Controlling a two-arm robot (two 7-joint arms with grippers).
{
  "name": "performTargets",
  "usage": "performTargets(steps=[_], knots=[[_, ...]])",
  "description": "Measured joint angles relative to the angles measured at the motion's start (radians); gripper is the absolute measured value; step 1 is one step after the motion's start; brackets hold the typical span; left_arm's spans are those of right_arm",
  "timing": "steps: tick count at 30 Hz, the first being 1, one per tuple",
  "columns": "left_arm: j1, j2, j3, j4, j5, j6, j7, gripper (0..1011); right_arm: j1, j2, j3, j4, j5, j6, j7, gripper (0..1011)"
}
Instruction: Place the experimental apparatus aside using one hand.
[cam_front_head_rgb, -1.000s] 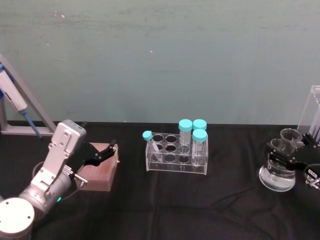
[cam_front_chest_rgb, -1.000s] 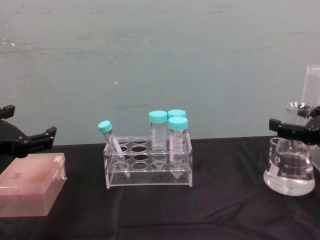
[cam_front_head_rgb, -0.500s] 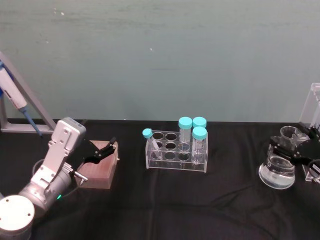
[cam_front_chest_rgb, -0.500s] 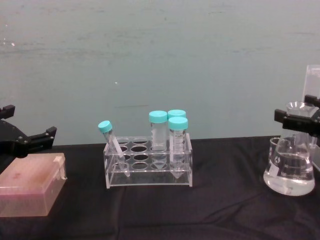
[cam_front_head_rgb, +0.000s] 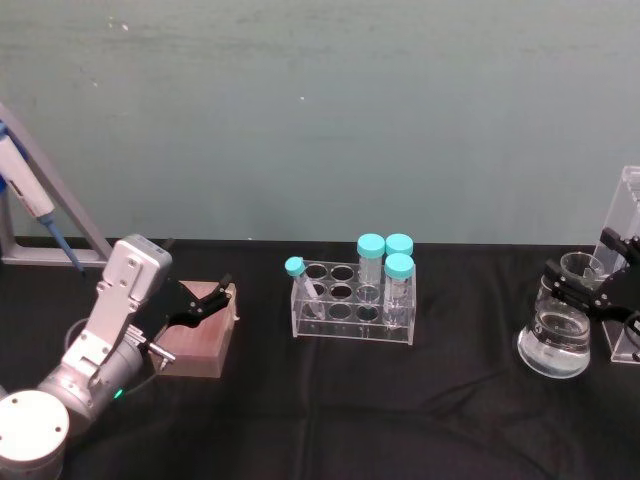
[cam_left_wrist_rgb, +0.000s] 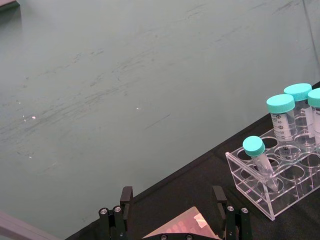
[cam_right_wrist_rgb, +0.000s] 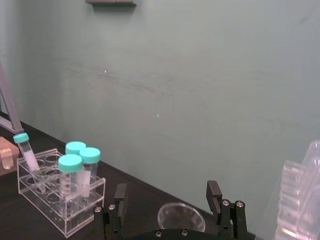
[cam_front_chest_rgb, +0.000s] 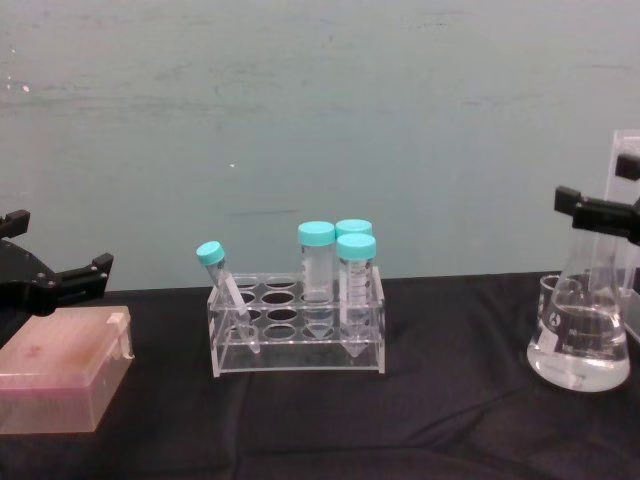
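Observation:
The conical flask (cam_front_head_rgb: 553, 348) of clear liquid stands on the black cloth at the far right, and from the chest it shows as (cam_front_chest_rgb: 580, 345). My right gripper (cam_front_chest_rgb: 607, 200) hovers open at the level of the flask's neck, holding nothing. From the right wrist its fingers (cam_right_wrist_rgb: 120, 197) stand apart above the flask mouth (cam_right_wrist_rgb: 181, 216). A small glass beaker (cam_front_chest_rgb: 547, 298) sits just behind the flask. The clear acrylic stand (cam_front_head_rgb: 626, 250) rises at the right edge. My left gripper (cam_front_head_rgb: 215, 298) is parked open over a pink box.
A clear tube rack (cam_front_head_rgb: 352, 308) with teal-capped tubes stands mid-table, also seen as the rack (cam_front_chest_rgb: 298, 335). The pink box (cam_front_chest_rgb: 62, 378) lies at the left. A pipette on a grey frame (cam_front_head_rgb: 35, 205) leans at the far left. Black cloth lies bare in front.
My right gripper has risen from the flask's body to its neck and drawn back to the right. The flask stays on the cloth. The left arm has not moved.

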Motion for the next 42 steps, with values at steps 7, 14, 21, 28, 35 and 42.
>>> performTargets(steps=[7,14,21,28,35,42], knots=[[0.000,0.000,0.000,0.000,0.000,0.000,0.000,1000,-0.025,0.016,0.001,-0.066,-0.006,-0.031,0.015,1003],[0.000,0.000,0.000,0.000,0.000,0.000,0.000,1000,-0.050,0.037,-0.023,-0.128,0.021,-0.057,0.088,1003],[0.000,0.000,0.000,0.000,0.000,0.000,0.000,1000,-0.088,0.060,-0.044,-0.192,0.073,-0.048,0.136,1003],[0.000,0.000,0.000,0.000,0.000,0.000,0.000,1000,-0.138,0.092,-0.050,-0.249,0.127,-0.017,0.152,1003],[0.000,0.000,0.000,0.000,0.000,0.000,0.000,1000,-0.202,0.136,-0.037,-0.302,0.162,0.012,0.145,1003],[0.000,0.000,0.000,0.000,0.000,0.000,0.000,1000,-0.267,0.177,-0.021,-0.340,0.181,0.034,0.130,1003]])
